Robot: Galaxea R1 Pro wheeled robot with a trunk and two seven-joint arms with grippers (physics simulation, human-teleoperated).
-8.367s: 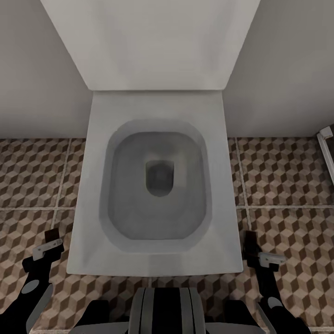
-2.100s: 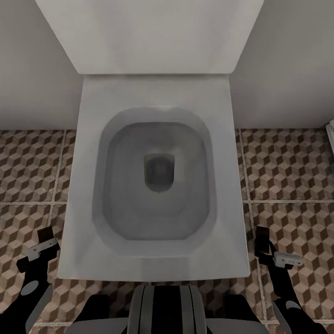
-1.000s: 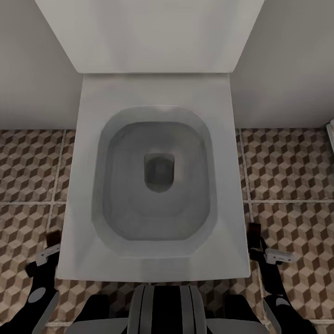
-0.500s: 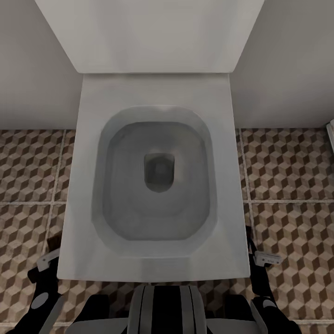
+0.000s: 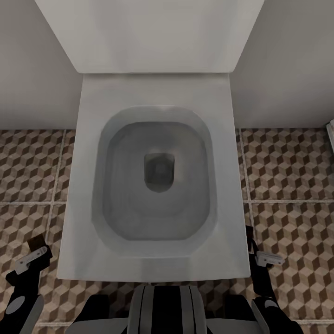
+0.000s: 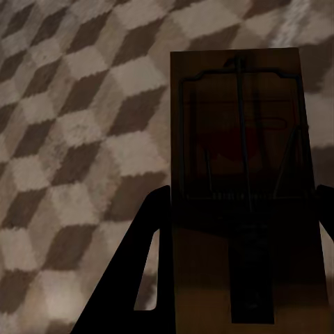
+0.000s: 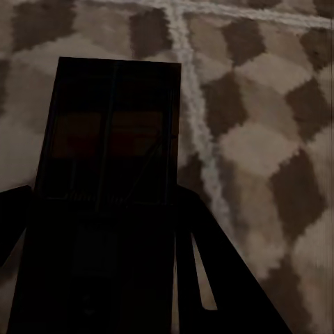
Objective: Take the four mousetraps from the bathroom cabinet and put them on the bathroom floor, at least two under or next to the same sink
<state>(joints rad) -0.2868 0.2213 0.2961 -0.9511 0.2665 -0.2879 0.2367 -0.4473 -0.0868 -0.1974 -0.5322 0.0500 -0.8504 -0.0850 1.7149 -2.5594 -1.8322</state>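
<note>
While facing toilet [image 5: 157, 185], left gripper [image 6: 236, 229] jaws pinching mousetrap [image 6: 236, 139], right gripper [image 7: 104, 229] likewise w/ another [image 7: 111, 132].

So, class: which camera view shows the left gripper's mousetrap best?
The left wrist view: the mousetrap shows its board, wire spring and red mark. The head view gives just a brown end above the left gripper.

- A home bathroom, probably a small one.
- A white square toilet [image 5: 157, 176], lid raised, stands against a plain pale wall [image 5: 287, 65].
- Floor tiles [image 5: 292, 171] carry a brown-and-beige cube pattern.
</note>
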